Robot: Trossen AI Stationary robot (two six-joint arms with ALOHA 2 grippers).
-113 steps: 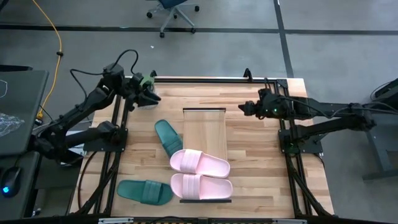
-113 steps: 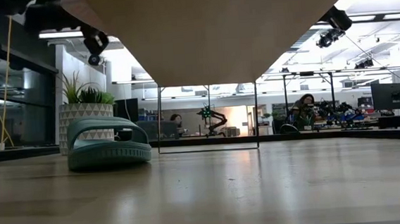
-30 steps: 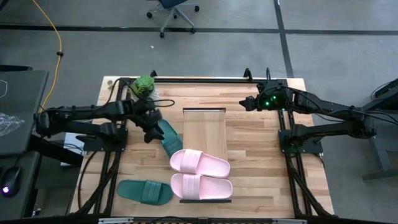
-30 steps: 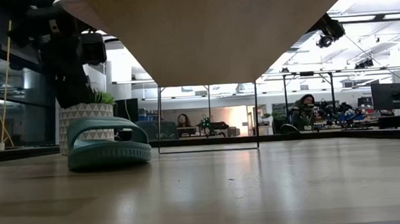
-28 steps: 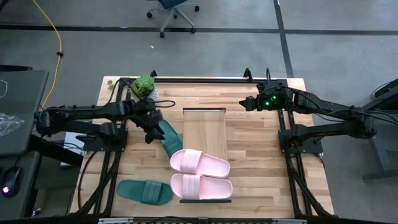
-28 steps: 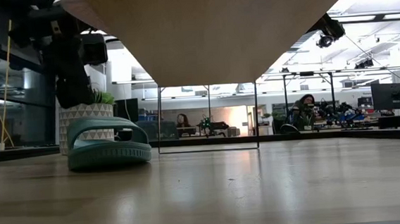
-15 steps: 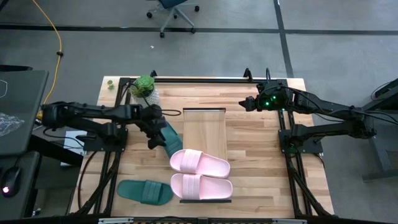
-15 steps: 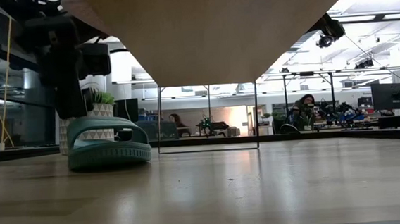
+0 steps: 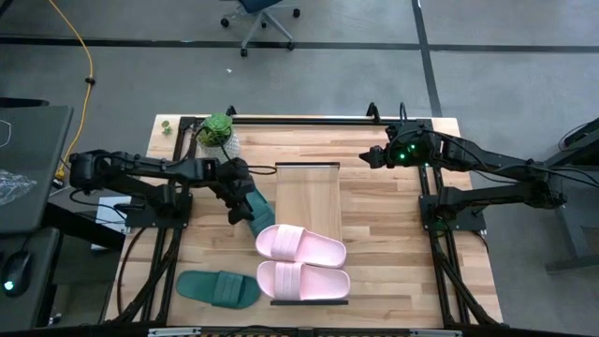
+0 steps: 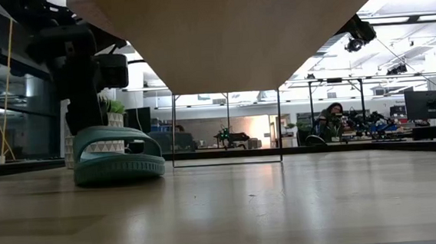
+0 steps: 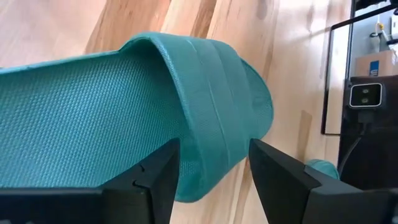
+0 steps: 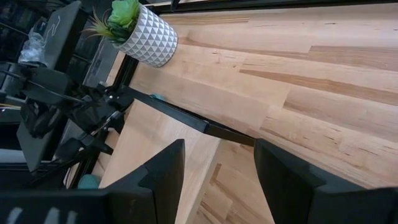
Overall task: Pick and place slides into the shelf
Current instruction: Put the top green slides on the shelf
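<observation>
One dark teal slide [image 9: 255, 208] lies on the table against the shelf's left edge; in the left wrist view its ribbed strap [image 11: 211, 93] is in the middle of the frame. My left gripper [image 9: 239, 201] is open and low over it from above [image 10: 86, 108], fingers either side of the strap [image 11: 214, 180]. A second teal slide [image 9: 218, 287] lies near the table's near left corner. Two pale pink slides [image 9: 301, 245] [image 9: 302, 280] lie on the near half of the shelf [image 9: 309, 187]. My right gripper [image 9: 374, 156] is open and waits off the shelf's far right corner [image 12: 217, 186]. My left gripper comes at the teal slide from above, pointing down. One finger [image 11: 155, 180] is over the footbed side of the strap's edge [image 11: 214, 149] and the other [image 11: 273, 174] is outside it. I cannot tell whether the fingers touch it. The slide rests flat on the table.
A plant in a white patterned pot [image 9: 218, 131] stands at the table's far left, just beyond the left gripper. The shelf's far half [image 9: 307, 183] is bare wood. Its black frame [image 10: 226, 129] stands on the table; bare tabletop [image 9: 393, 234] lies right of the shelf.
My left gripper has moved toward the shelf and the table's near edge and come down over the teal slide, staying open. The slide has kept its place. The right arm has kept still.
</observation>
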